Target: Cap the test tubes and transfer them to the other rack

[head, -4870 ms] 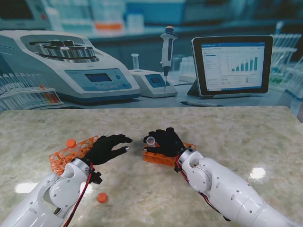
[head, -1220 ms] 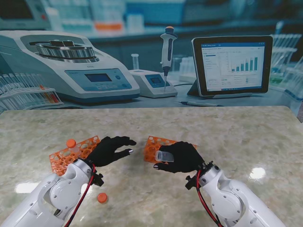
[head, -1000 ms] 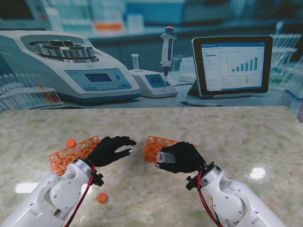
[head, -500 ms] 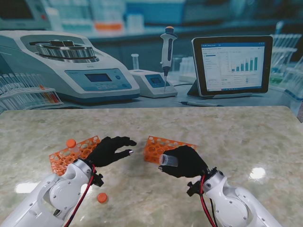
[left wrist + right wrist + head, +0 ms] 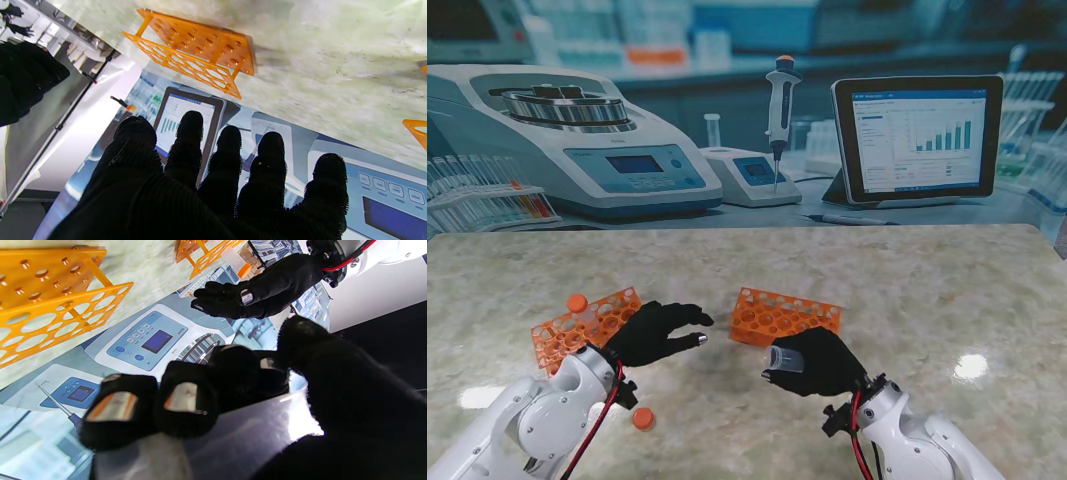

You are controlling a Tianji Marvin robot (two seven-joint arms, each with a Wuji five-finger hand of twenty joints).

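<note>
Stand view: no writing is sharp enough for us to read; the tablet (image 5: 917, 137) shows a bar chart beside blurred lines of text. Our right hand (image 5: 815, 362) grips a clear tube (image 5: 785, 358), uncapped, lying sideways with its mouth toward our left, lifted nearer to me than the right rack (image 5: 784, 315). Our left hand (image 5: 655, 333) hovers with fingers spread, holding nothing, beside the left rack (image 5: 587, 325), which carries one capped tube (image 5: 577, 303). A loose orange cap (image 5: 642, 418) lies on the table (image 5: 947, 290) near our left forearm.

Left wrist view: fingers (image 5: 230, 156) apart, nothing between them; one rack (image 5: 200, 50) ahead.

Right wrist view: fingers (image 5: 181, 401) wrap the tube (image 5: 233, 436); screen text blurred.
</note>
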